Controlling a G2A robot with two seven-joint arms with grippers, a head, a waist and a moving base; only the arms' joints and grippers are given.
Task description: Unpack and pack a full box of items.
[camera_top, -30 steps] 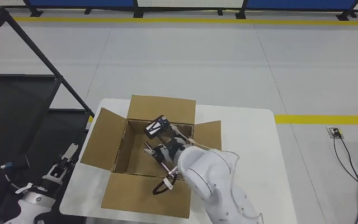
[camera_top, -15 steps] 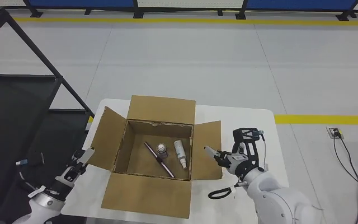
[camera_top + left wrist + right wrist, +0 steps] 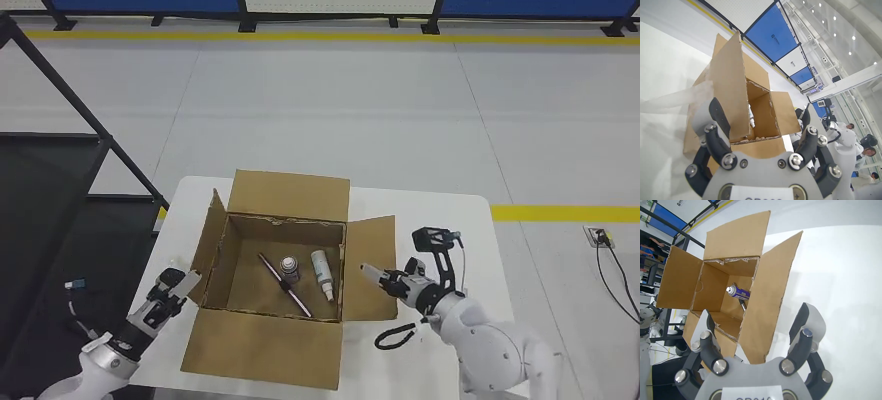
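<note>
An open cardboard box (image 3: 288, 194) stands mid-table with its flaps spread. On its floor lie a purple spray can (image 3: 289, 265), a white bottle (image 3: 321, 270) and a dark rod (image 3: 284, 284). My left gripper (image 3: 176, 285) is open at the box's left flap (image 3: 728, 85), whose edge stands between the fingers (image 3: 719, 117) of the left gripper (image 3: 761, 106). My right gripper (image 3: 376, 275) is open beside the right flap (image 3: 770, 294), which rises between the fingers of the right gripper (image 3: 755, 309). The spray can (image 3: 738, 293) shows inside, as does the bottle (image 3: 751, 117).
A black cable loop (image 3: 393, 337) hangs from the right arm. A dark metal frame (image 3: 70, 100) stands off the table's left side. Bare white tabletop (image 3: 450, 220) lies right of the box.
The right arm has left the box and now sits by the right flap. The left gripper has come up to the left flap, which now stands more upright.
</note>
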